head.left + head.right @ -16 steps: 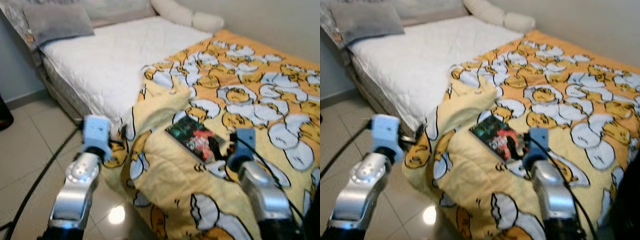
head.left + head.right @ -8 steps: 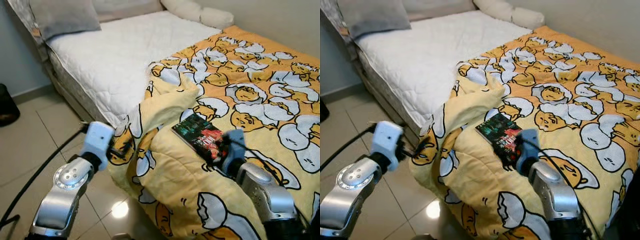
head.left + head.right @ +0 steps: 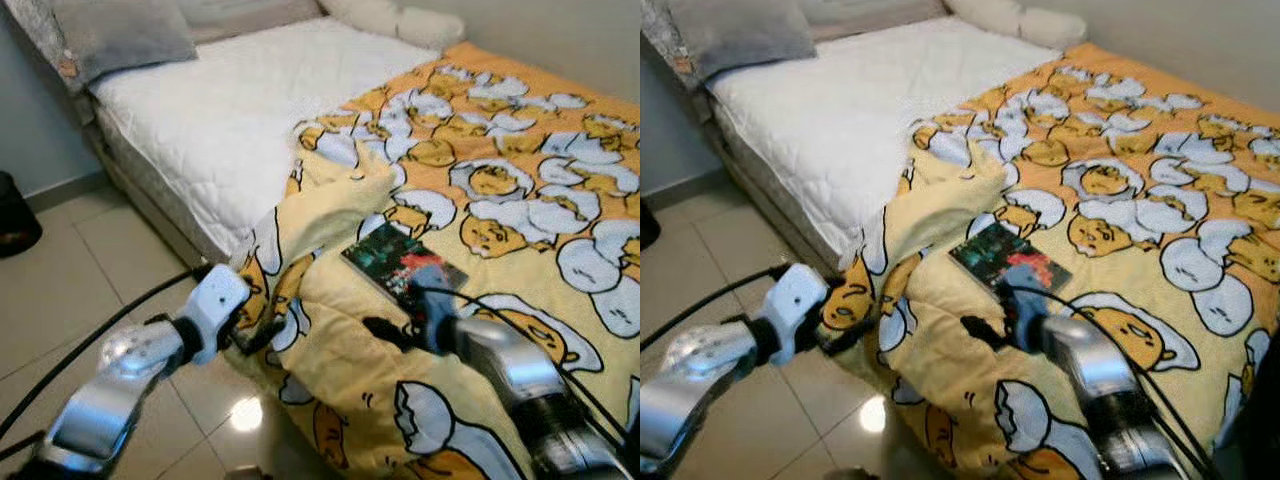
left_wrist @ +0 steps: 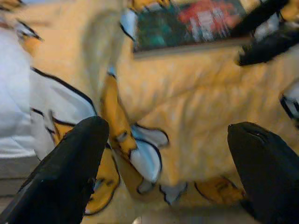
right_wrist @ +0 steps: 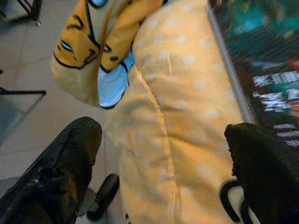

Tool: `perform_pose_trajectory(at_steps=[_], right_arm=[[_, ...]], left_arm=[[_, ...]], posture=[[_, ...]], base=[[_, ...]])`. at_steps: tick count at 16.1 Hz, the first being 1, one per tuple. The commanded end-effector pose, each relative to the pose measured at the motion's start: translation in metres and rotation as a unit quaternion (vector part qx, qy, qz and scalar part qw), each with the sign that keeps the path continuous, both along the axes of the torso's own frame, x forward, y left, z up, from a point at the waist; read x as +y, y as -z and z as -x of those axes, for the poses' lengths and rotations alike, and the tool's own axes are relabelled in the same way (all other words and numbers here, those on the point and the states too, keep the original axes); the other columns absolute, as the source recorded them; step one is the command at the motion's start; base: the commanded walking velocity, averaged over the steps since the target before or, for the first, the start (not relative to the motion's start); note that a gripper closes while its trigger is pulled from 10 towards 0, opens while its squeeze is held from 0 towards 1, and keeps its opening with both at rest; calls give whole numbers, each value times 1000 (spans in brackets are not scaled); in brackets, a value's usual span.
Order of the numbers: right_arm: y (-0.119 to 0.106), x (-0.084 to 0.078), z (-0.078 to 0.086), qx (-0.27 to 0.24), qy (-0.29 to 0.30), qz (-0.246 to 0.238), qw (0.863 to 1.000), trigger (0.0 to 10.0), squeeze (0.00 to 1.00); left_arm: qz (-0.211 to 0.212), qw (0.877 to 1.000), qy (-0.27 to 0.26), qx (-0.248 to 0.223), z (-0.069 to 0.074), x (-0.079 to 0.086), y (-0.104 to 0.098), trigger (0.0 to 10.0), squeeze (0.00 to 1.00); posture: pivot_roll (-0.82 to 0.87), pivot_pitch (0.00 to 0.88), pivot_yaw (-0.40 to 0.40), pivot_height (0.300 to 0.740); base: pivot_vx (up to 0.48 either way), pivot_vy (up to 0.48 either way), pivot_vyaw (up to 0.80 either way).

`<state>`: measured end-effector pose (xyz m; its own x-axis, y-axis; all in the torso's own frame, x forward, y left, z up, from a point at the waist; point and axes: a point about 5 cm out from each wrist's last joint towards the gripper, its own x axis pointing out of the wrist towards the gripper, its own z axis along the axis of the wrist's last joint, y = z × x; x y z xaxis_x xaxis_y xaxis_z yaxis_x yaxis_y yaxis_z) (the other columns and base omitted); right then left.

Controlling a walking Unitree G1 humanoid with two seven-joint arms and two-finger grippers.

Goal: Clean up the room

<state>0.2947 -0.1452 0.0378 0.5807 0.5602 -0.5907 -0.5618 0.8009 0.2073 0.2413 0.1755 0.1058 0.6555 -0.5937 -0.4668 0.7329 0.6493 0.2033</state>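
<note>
A yellow blanket point(image 3: 520, 180) printed with egg cartoons covers the right half of the bed, and its bunched front edge point(image 3: 330, 350) hangs toward the floor. A dark book point(image 3: 398, 262) with a green and red cover lies on the blanket near that fold. My left gripper point(image 3: 255, 338) is open beside the hanging edge, with blanket point(image 4: 177, 107) ahead between its spread fingers. My right gripper point(image 3: 385, 328) is open and low over the fold just in front of the book point(image 5: 266, 79), pointing left.
The bare white mattress point(image 3: 230, 110) carries a grey pillow point(image 3: 120, 30) and white pillows point(image 3: 400, 18) at its head. Glossy tiled floor point(image 3: 70, 290) lies to the left, with a black cable point(image 3: 90, 345) across it and a dark object point(image 3: 15, 210) at the left edge.
My right gripper has swung left off the book, down to the blanket fold in front of it. My left gripper has moved right, closer to the hanging blanket edge. The camera shifted slightly.
</note>
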Motion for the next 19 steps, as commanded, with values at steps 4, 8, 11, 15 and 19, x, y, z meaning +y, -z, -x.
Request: perform_pose_trajectory(at_steps=[4,8,11,15,19], right_arm=[[13,3,-8,24,21,22,999,10000,1000],[17,-13,-15,9,76,56,995,10000,1000],[15,-47,-19,-14,170,86,982,10000,1000],[9,-85,-21,-39,280,110,953,10000,1000],[11,-68,-21,-6,255,6,967,10000,1000]], left_arm=[[-12,1000,15,24,5,4,3,10000,804],[-17,999,15,30,7,7,5,10000,808],[-19,999,19,33,6,5,7,10000,800],[-21,999,24,34,5,3,8,10000,804],[-23,999,26,39,8,5,9,10000,804]], posture=[[60,0,-17,740],[58,0,-17,740],[48,0,-8,740],[47,0,-1,740],[52,0,2,740]], base=[[0,0,0],[0,0,0],[0,0,0],[0,0,0],[0,0,0]])
